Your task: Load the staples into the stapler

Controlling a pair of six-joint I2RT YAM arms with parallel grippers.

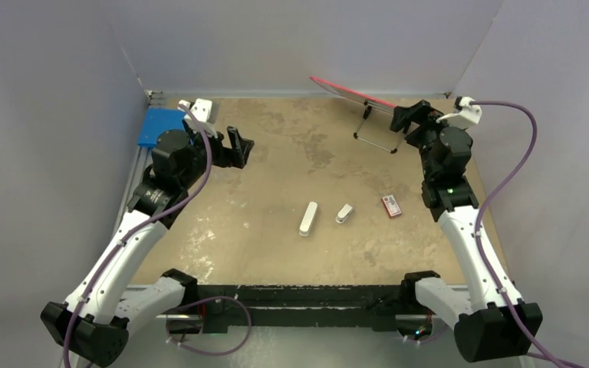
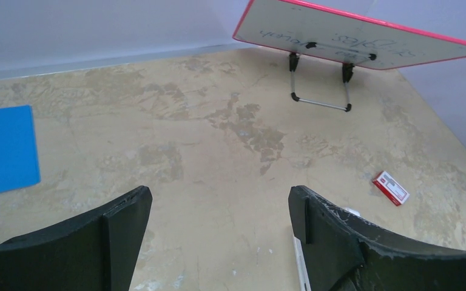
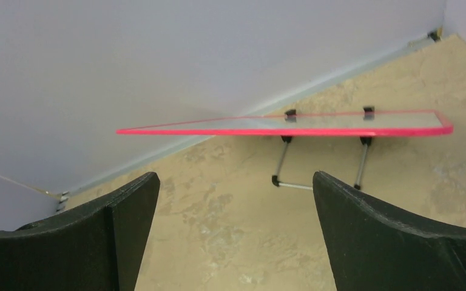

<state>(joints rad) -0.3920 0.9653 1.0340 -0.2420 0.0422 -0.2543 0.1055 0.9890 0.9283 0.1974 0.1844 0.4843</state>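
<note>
The white stapler [image 1: 308, 218] lies flat on the tan table, mid-front. A sliver of it shows in the left wrist view [image 2: 300, 260] beside my right finger. A shorter white piece [image 1: 343, 213] lies just right of it. The red-and-white staple box [image 1: 391, 205] lies further right and also shows in the left wrist view [image 2: 391, 187]. No dark-grey staples show. My left gripper [image 1: 239, 148] is open and empty, raised at the back left [image 2: 218, 212]. My right gripper [image 1: 400, 120] is open and empty, raised at the back right [image 3: 233, 200].
A pink-framed whiteboard [image 1: 353, 93] leans on a wire stand at the back right, close to my right gripper [image 2: 352, 33] [image 3: 285, 124]. A blue pad [image 1: 161, 126] lies in the back left corner [image 2: 3, 148]. Grey walls enclose three sides.
</note>
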